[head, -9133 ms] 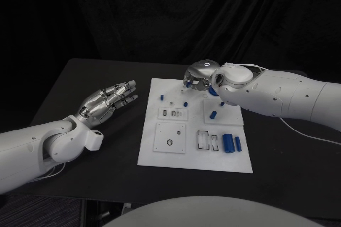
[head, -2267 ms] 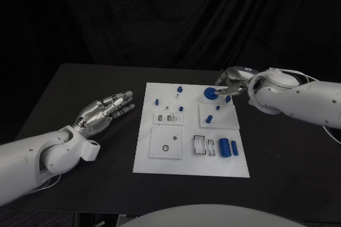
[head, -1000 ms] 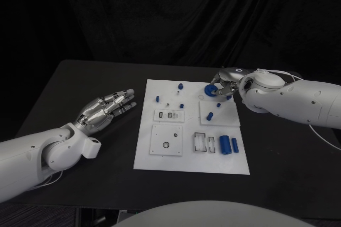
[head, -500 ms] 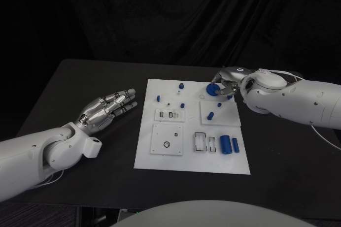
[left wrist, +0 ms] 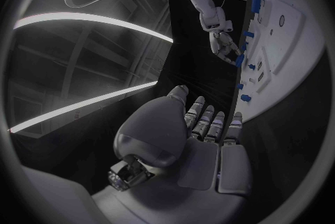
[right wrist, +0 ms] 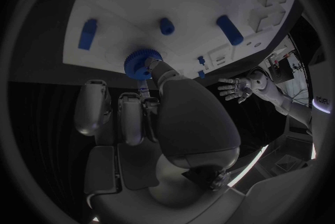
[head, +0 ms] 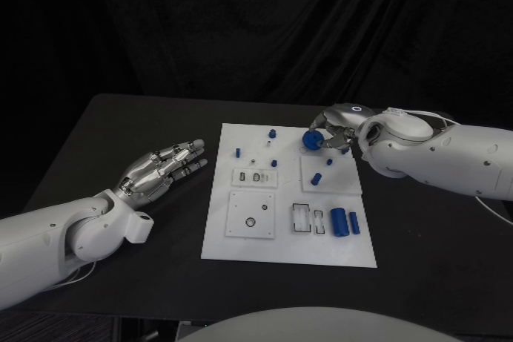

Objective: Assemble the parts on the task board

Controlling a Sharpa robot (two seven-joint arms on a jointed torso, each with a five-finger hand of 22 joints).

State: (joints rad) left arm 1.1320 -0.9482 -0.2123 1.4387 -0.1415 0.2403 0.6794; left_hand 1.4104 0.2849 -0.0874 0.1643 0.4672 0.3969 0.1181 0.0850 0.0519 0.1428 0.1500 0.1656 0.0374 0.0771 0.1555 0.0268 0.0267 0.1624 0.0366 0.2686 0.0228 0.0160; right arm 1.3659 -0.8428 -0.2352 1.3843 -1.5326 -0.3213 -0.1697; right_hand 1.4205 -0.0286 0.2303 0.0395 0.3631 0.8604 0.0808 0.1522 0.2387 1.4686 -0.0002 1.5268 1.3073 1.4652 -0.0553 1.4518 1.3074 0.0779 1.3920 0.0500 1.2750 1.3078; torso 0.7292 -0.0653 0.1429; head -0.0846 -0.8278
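Holding blue gear (head: 311, 139); right hand (head: 333, 130) shifted left

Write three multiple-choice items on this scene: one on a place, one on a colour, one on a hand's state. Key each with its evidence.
1. Where is the left robot hand?
A. over the table, left of the task board
B. on the board
C. beside the right robot hand

2. What colour is the gear the right robot hand holds?
A. grey
B. blue
C. white

3. What state is the left robot hand in?
A. gripping a part
B. fist
C. open, fingers apart

Key: 1 A, it lies off the board's left edge; 2 B, head and right wrist views show blue; 3 C, nothing held.
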